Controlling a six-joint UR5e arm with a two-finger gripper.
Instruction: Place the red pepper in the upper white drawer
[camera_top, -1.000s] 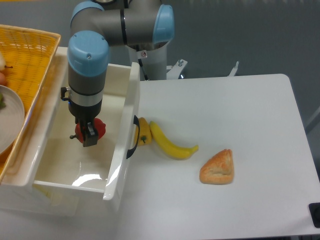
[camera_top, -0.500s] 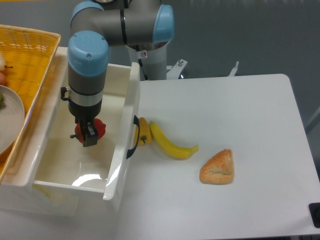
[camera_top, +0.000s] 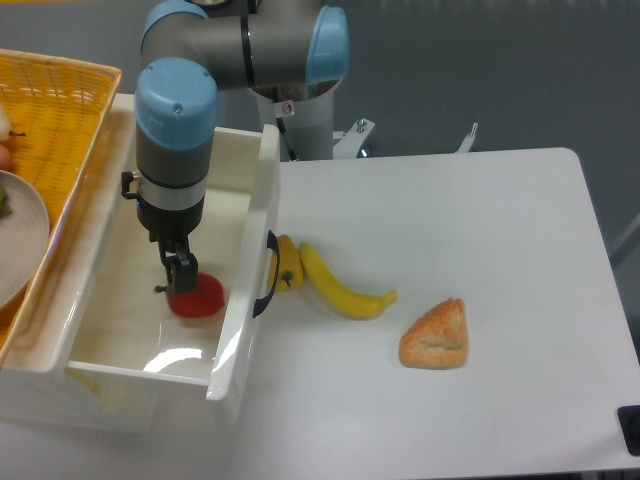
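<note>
- The pepper lies on the floor of the drawer, near its front wall.
- The claw hangs just at the pepper's 10 o'clock; whether its fingers are parted cannot be told.
- A banana lies on the tabletop.

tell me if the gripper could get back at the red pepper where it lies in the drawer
Probably yes. The red pepper lies on the floor of the upper white drawer, which is open on top, and the gripper hangs right at it, inside the walls, with nothing between them.
</note>
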